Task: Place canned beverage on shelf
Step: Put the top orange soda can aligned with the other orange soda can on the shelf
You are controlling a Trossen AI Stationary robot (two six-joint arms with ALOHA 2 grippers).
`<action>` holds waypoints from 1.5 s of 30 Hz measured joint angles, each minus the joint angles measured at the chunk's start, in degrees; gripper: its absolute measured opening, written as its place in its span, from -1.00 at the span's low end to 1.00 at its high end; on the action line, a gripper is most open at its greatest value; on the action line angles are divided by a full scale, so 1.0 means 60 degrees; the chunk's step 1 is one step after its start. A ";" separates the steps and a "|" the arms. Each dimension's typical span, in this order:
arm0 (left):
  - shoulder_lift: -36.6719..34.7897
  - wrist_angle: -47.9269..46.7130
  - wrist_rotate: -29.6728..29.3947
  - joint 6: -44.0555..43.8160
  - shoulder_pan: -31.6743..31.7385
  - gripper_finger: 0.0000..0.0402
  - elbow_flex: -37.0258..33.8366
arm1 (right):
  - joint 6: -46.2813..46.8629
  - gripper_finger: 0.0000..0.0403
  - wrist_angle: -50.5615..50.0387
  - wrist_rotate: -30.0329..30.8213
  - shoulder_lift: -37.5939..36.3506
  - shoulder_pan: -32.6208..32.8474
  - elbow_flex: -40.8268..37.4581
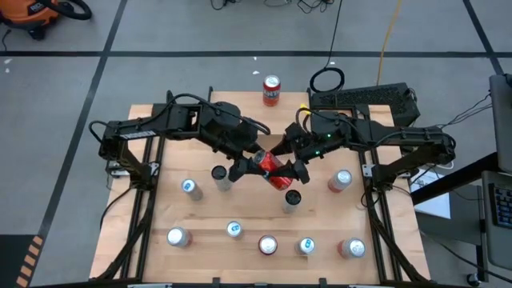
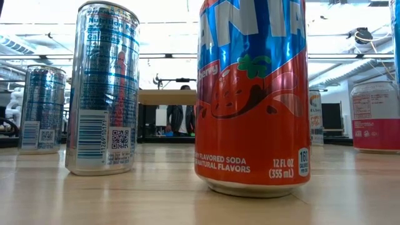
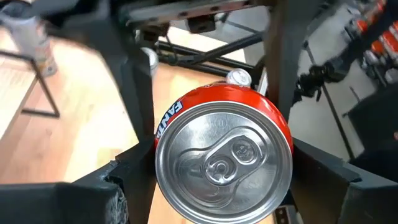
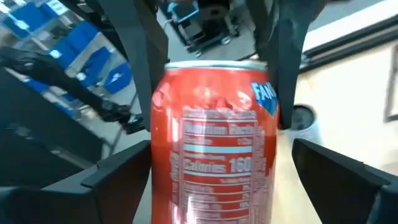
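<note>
Both arms reach inward and meet above the middle of the surface (image 1: 128, 240). The left end effector (image 1: 250, 168) holds a tilted red can (image 1: 272, 170); the right end effector (image 1: 294, 170) spreads wide around it, other cans (image 1: 234, 230) standing below.

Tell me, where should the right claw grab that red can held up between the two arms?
Take the can by its round side wall near the base, coming in from the right gripper's own side. The can hangs tilted above the table, and the left gripper clamps it at the lid end, so the base half is the free part.
</note>
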 joint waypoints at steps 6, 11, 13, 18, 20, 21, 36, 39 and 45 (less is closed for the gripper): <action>0.0000 -0.0036 -0.0429 -0.1128 0.0000 0.41 0.0000 | -0.0297 0.82 -0.0174 0.0451 -0.0243 -0.0004 -0.0004; 0.0000 -0.0075 -0.0774 -0.1941 -0.0009 0.41 0.0000 | -0.0490 0.82 -0.0711 0.0465 -0.0333 -0.0004 -0.0004; 0.0000 -0.0043 -0.0891 -0.2325 0.0000 0.41 0.0000 | -0.0578 0.82 -0.0871 0.0561 -0.0352 -0.0001 -0.0004; -0.0004 -0.0007 -0.1320 -0.3381 0.0000 0.41 0.0000 | -0.0766 0.82 -0.1005 0.1314 -0.0433 0.0194 -0.0007; -0.0008 0.0010 -0.1477 -0.3743 0.0000 0.41 0.0000 | -0.0791 0.82 -0.1149 0.1374 -0.0433 0.0260 0.0094; -0.0011 0.0008 -0.1547 -0.3914 0.0000 0.41 0.0000 | -0.0799 0.82 -0.1243 0.1377 -0.0430 0.0288 0.0157; 0.0055 -0.0017 -0.2207 -0.5859 0.0000 0.41 0.0000 | -0.2029 0.79 -0.1542 0.2107 -0.0369 0.0324 0.0216; 0.0122 -0.0036 -0.2211 -0.6218 0.0000 0.41 0.0004 | -0.2195 0.75 -0.1540 0.2106 -0.0261 0.0317 0.0217; 0.0296 -0.0006 -0.2212 -0.6874 0.0000 0.41 0.0011 | -0.2223 0.62 -0.1488 0.2073 -0.0032 0.0317 0.0219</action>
